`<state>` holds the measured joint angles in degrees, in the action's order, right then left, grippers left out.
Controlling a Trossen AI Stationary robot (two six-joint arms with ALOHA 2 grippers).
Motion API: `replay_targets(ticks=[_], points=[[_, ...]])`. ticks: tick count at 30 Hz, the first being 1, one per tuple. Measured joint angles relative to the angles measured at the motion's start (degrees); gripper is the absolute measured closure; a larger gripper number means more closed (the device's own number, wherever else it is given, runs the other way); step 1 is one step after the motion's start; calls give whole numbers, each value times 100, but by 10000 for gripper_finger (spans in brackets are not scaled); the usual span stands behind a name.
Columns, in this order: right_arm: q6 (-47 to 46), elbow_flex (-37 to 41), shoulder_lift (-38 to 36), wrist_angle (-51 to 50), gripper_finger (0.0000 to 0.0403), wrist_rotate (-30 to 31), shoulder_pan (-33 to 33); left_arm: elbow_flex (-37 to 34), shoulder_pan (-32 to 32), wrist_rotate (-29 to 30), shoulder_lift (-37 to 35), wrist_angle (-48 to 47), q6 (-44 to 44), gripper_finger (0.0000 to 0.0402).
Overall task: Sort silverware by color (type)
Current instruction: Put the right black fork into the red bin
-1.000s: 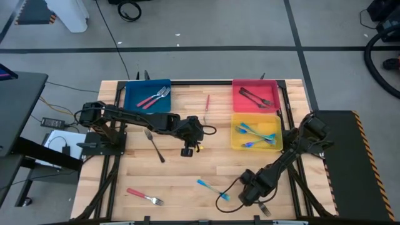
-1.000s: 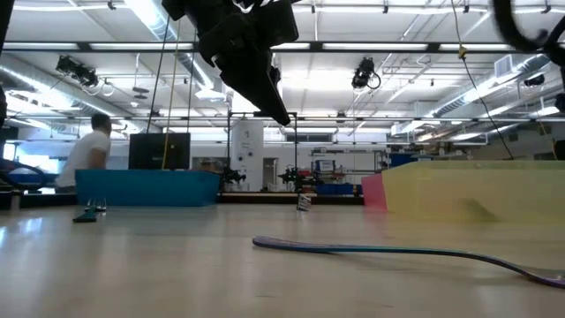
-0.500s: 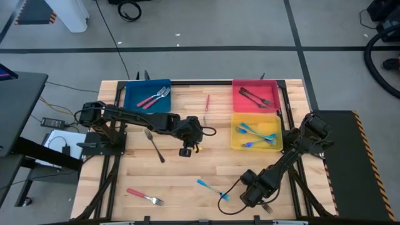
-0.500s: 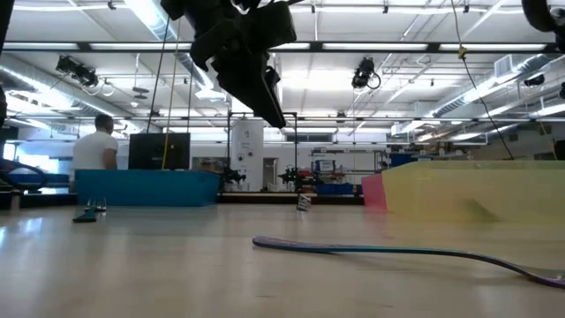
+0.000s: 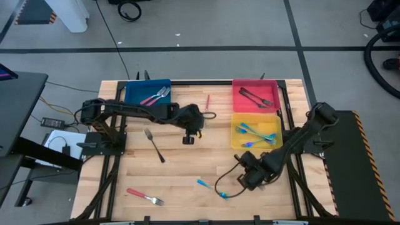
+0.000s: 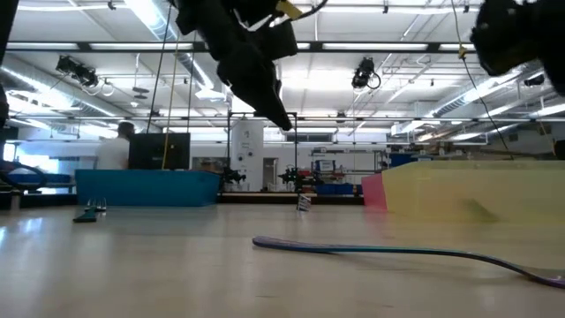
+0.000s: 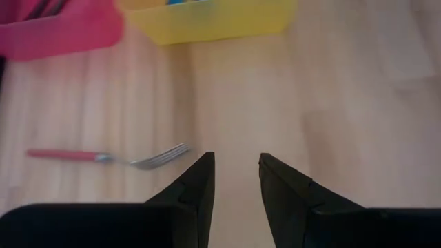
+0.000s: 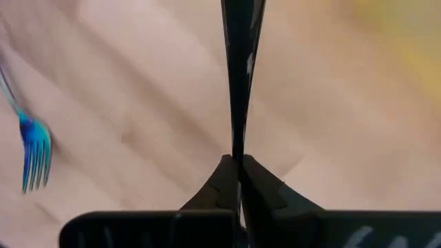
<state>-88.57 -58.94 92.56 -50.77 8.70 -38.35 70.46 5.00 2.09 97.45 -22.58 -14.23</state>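
Right gripper [image 8: 236, 180]: jaws clamped on dark fork [image 8: 241, 41], near yellow tray [image 5: 256, 145]. Left gripper [image 7: 236, 180]: jaws parted, empty, beside red-handled fork [image 7: 103, 157].

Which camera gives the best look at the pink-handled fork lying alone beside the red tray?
The left wrist view: the pink-handled fork lies whole there, handle and tines distinct. The high view shows only a thin pink sliver by the red tray. The right wrist view misses it; the low view leaves it unclear.
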Motion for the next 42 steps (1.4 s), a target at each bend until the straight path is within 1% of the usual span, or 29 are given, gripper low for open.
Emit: replay_targets(ticks=[2, 5, 7, 9, 12, 14, 16, 19, 23, 26, 30, 32, 35, 37, 42], points=[[215, 0, -243, -251, 395, 285, 114, 0, 168, 0, 0, 53, 5, 288], [632, -4, -634, -582, 395, 900, 358, 0, 399, -76, 0, 231, 61, 288], [1008, -4, -864, -710, 395, 1506, 551, 0, 542, -320, 0, 366, 91, 288], [1489, -7, -1055, -721, 395, 2224, 752, 0, 674, -692, 0, 527, 122, 288], [2286, -11, -1258, -610, 395, 3190, 1079, 0, 823, -1291, 0, 799, 154, 288], [2791, -11, -1352, -474, 395, 3688, 1295, 0, 898, -1564, 0, 986, 205, 288], [3295, -11, -1409, -285, 395, 4128, 1488, 0, 945, -1687, 0, 1166, 296, 288], [4087, -13, -1452, 216, 395, 4693, 1738, 0, 985, -1698, 2, 1529, 379, 288], [5627, -15, -1452, 1157, 395, 5091, 2109, 0, 1007, -1697, 85, 2163, 563, 288], [6833, -20, -1479, 1862, 395, 5147, 2429, 10, 1024, -1698, 161, 2782, 617, 288], [7864, -26, -1508, 2578, 394, 5262, 2780, 0, 1027, -1698, 183, 3238, 609, 288], [8114, -26, -1513, 2712, 394, 5351, 2872, 4, 1046, -1698, 196, 3372, 604, 288], [8256, -26, -1516, 2700, 394, 5511, 2929, 0, 1114, -1696, 208, 3607, 560, 288], [8315, -26, -1516, 2707, 394, 5657, 2942, 2, 1193, -1694, 208, 3808, 561, 288], [8388, -26, -1516, 2718, 394, 5771, 3046, 2, 1420, -1692, 208, 4387, 611, 288]])
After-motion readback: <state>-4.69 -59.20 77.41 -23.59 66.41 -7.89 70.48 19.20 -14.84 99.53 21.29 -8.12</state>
